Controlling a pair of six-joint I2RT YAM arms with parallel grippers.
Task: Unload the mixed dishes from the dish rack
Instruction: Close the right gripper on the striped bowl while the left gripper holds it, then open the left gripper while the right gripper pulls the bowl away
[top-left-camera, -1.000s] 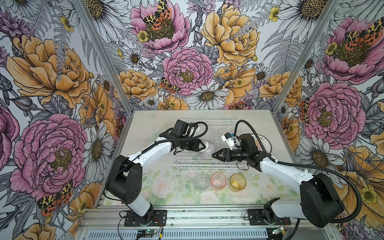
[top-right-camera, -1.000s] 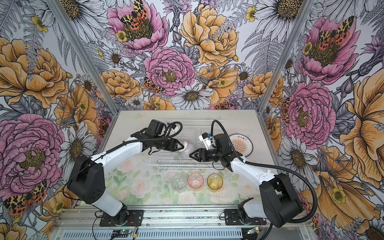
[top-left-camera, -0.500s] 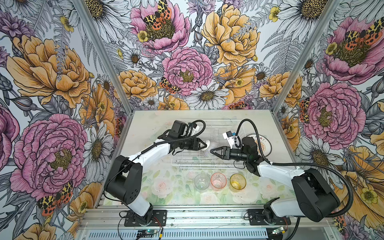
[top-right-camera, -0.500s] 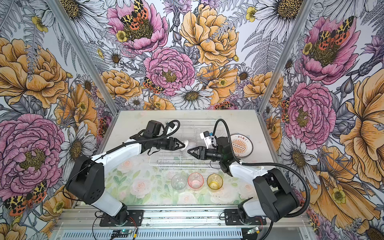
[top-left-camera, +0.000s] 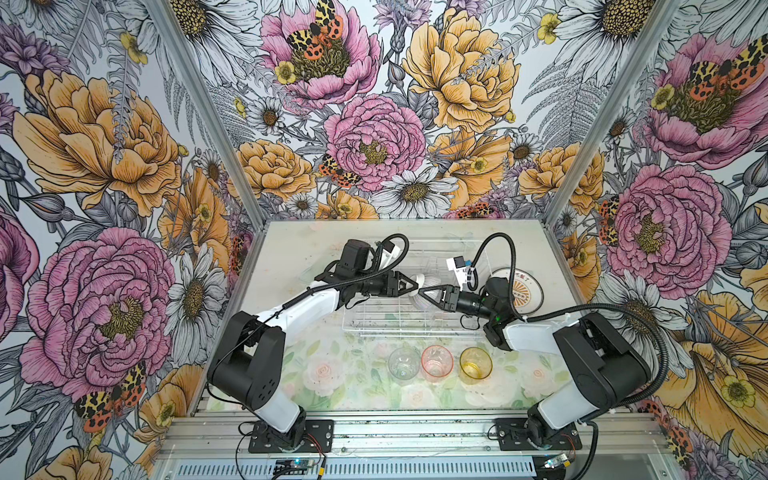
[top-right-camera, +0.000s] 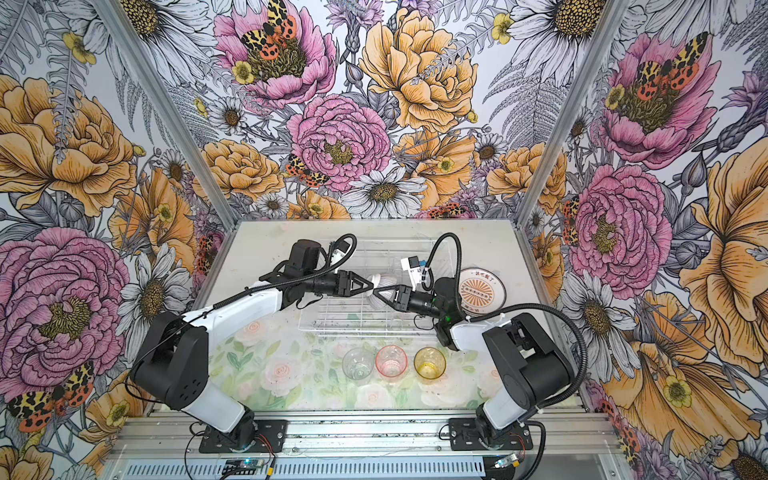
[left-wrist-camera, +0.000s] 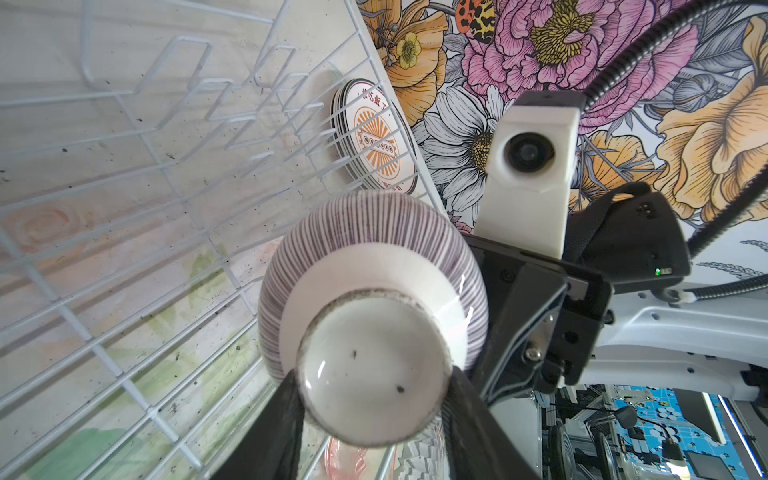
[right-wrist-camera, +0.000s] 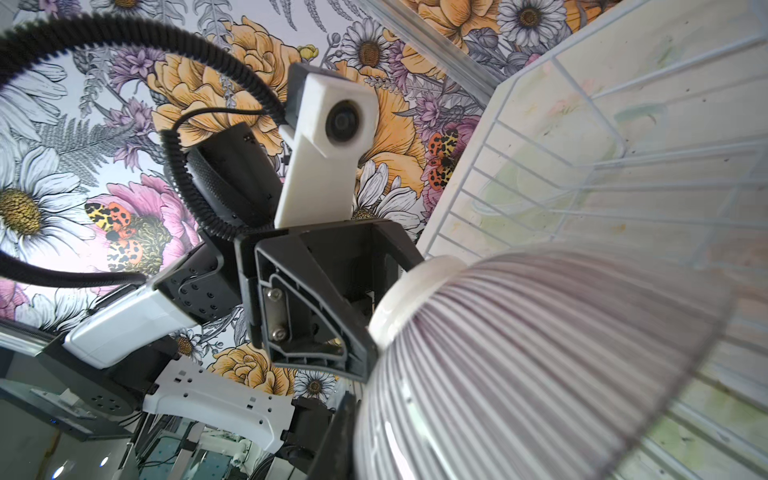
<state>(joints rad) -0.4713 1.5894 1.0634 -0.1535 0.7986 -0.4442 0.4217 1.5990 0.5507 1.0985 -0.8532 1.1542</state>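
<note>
Everywhere flowers: walls (top-left-camera: 374, 137), tabletop (top-left-camera: 332, 374).

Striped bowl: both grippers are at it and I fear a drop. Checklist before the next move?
1. The left gripper clamps the striped bowl by its foot: ok.
2. The right gripper is shut on the bowl's wall: not yet.
3. The bowl hangs off the dish rack floor: ok.
4. The three tumblers stand on the table outside the rack: ok.
5. The plate stack is clear of the right arm above it: ok.
</note>
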